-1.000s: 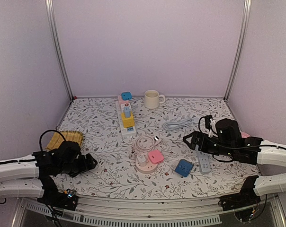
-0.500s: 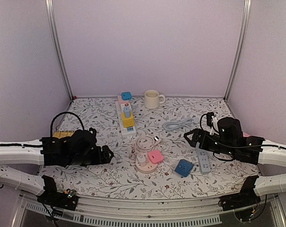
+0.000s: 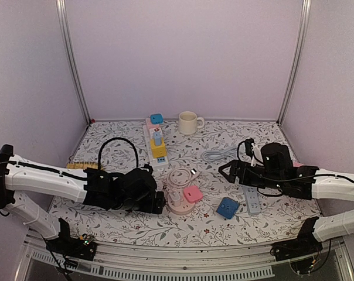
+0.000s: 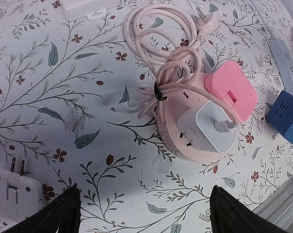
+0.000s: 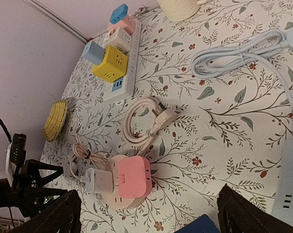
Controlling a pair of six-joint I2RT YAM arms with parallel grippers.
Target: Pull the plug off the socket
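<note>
Left fingers (image 4: 59, 216) stand wide apart and hold nothing, low over the worktop (image 3: 124, 146) and just left of the round pink socket (image 4: 178, 141). A loose white adapter (image 4: 13, 187) lies near the left-hand finger. The white plug (image 4: 212, 128) is seated in the socket's top face, and a thin cord runs from it to a tied bundle at the socket's edge. A pink cube (image 4: 231, 90) is plugged in right beside the plug, with a small gap between them. The socket's own pink cord (image 4: 156, 29) lies coiled behind it. At the back, a white strip (image 3: 157, 159) carries a yellow cube (image 3: 159, 149), with a mug (image 3: 189, 123) to its right. Right of the socket, apart from it, lie a blue cube (image 3: 228, 207) and a grey strip (image 3: 252, 202). The right fingers (image 5: 253, 213) are likewise spread wide and empty, pointing toward the socket from well apart.
</note>
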